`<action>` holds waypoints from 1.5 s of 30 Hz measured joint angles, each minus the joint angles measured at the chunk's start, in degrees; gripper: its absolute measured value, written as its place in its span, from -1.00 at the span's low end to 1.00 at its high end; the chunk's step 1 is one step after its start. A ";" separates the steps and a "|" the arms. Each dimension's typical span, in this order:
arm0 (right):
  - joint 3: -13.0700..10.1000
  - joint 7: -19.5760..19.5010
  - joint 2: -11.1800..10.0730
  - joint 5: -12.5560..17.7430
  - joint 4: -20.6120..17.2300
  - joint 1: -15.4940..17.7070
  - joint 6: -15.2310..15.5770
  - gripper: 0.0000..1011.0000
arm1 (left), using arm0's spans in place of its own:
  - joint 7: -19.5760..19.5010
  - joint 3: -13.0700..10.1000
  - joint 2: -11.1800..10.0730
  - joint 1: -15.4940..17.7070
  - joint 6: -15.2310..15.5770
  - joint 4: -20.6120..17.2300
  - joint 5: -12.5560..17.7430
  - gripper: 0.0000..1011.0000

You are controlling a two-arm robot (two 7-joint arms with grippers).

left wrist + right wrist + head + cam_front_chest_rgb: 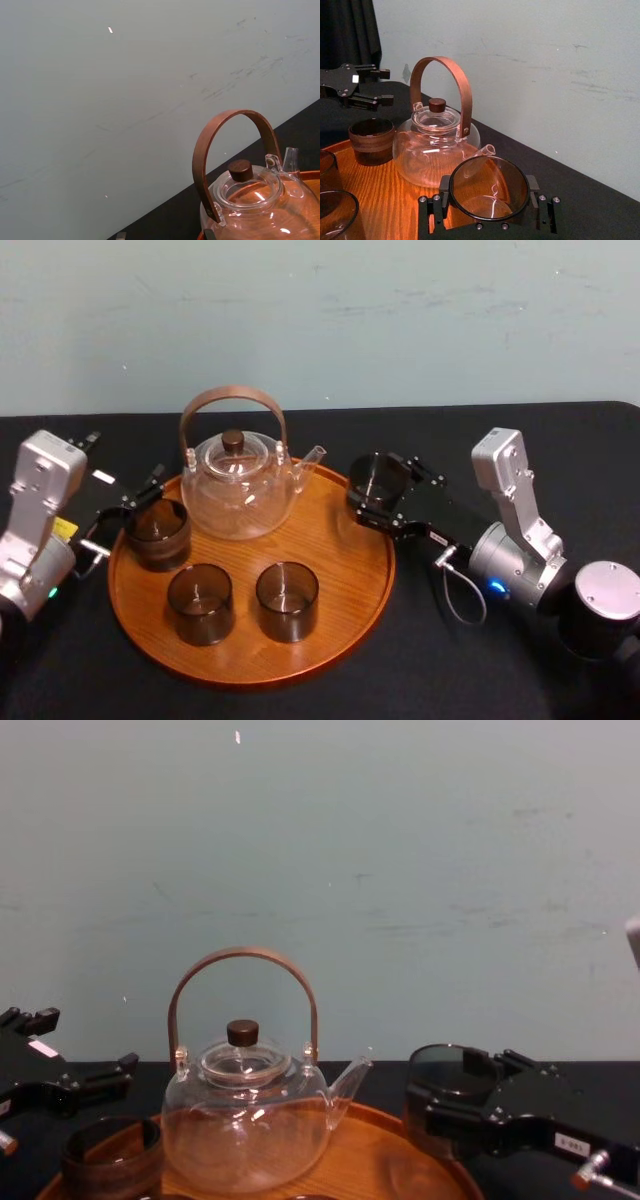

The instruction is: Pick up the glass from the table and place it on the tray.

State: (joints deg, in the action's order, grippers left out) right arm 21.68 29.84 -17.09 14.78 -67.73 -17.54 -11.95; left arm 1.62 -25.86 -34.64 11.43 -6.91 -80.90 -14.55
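Beside tray [335, 645], right gripper [381, 494] around glass [371, 476]

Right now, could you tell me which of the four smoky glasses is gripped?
The glass at the tray's right rim: the right gripper is shut on it. The other three stand free on the tray, the left gripper open near the leftmost.

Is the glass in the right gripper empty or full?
Empty. The glass in the right gripper shows a bare bottom, no liquid.
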 joint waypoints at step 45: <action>4.42 3.22 3.32 1.03 9.47 -4.95 -1.94 0.79 | 0.00 0.00 0.00 0.00 0.00 0.00 0.00 0.98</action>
State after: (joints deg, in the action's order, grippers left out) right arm 26.10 33.06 -13.77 15.80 -58.26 -22.49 -13.89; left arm 1.62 -25.86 -34.65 11.43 -6.91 -80.90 -14.55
